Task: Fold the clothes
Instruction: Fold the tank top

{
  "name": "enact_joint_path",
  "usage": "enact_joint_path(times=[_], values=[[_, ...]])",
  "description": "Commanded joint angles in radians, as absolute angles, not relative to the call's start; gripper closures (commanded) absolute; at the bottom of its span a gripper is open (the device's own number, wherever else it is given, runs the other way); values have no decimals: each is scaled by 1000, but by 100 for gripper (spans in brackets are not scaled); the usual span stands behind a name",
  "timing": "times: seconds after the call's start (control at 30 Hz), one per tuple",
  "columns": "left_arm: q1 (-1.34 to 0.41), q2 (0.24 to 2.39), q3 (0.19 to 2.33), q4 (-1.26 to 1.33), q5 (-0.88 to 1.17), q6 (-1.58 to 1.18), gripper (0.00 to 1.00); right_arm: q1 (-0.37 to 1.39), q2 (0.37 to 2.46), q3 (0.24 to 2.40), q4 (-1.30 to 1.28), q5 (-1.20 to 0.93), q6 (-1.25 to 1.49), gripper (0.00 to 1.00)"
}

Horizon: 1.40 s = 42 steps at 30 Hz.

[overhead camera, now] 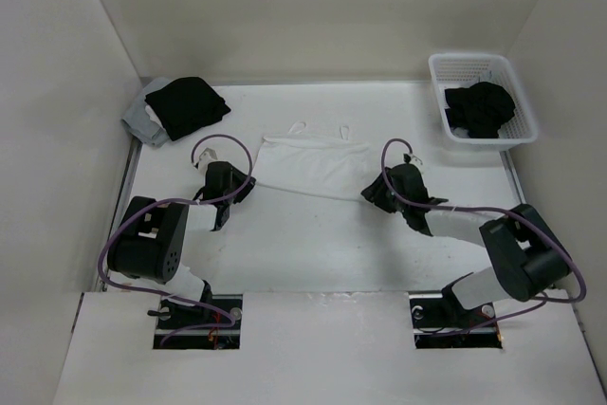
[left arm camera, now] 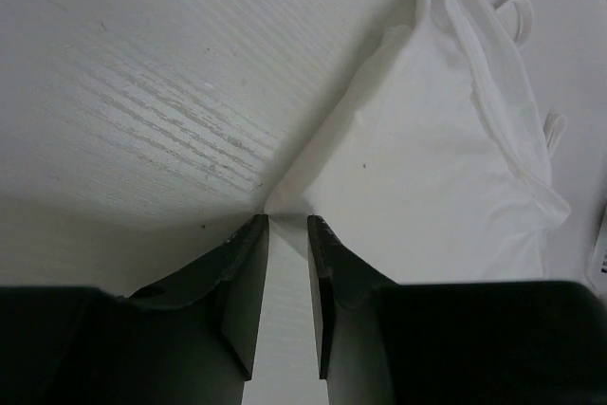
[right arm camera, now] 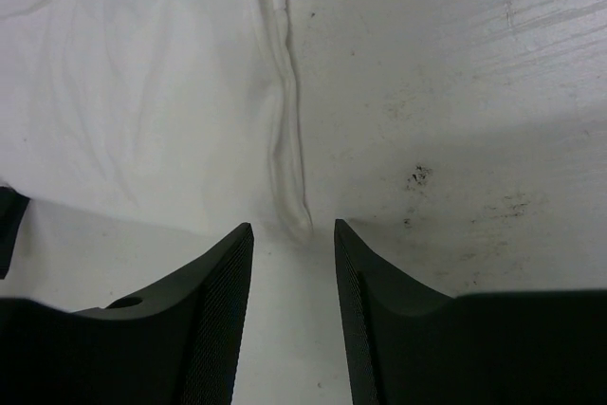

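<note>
Now, watch the near edge of the white camisole [overhead camera: 313, 160]: it runs crosswise from one gripper to the other, and the coming move turns on that line. The garment lies spread flat ahead of both sets of fingers, with its long axis across your reach and its straps [overhead camera: 302, 127] on the far side, away from the fingertips.

Your left gripper [overhead camera: 239, 184] sits at the garment's left near corner [left arm camera: 270, 204]. Its jaws stand parted by a narrow gap, and the corner's point is right at the tips. You cannot tell whether any cloth runs back into that gap.

Your right gripper [overhead camera: 373, 193] is at the other end of the same edge. Its jaws stand wider apart and hold nothing, and the seam end [right arm camera: 302, 220] lies just ahead of the gap, slightly toward the left finger.

Neither arm is nearer, since each has its own corner at its fingertips. Judging from this, a fold away from you would call for both corners to be pinched and carried toward the straps together, kept level so the edge stays straight.
</note>
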<state>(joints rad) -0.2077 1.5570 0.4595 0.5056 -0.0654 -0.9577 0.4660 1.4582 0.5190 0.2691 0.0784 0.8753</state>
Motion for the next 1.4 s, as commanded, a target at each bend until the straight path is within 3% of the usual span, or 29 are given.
enact_joint_path(times=[0.0,0.33,0.6,0.8,0.97,1.03,1.17,1.37], values=[[-199,1549,468,465,-75,-951,77,469,1430,535,267,83,868,55],[-200,1562,483,456,-84,-945,84,481,1537,569,291,54,874,66],[-191,1572,465,547,-83,-960,96,482,1526,571,307,63,882,91],[-192,1546,439,595,-97,-974,100,482,1482,552,330,66,873,96],[-205,1396,376,580,-120,-960,100,495,1422,537,322,71,864,97],[-196,1373,380,525,-112,-956,93,495,1414,535,316,67,861,97],[-194,1368,390,489,-104,-956,68,495,1425,541,314,63,856,97],[-206,1471,469,488,-66,-917,63,495,1440,543,321,57,856,97]])
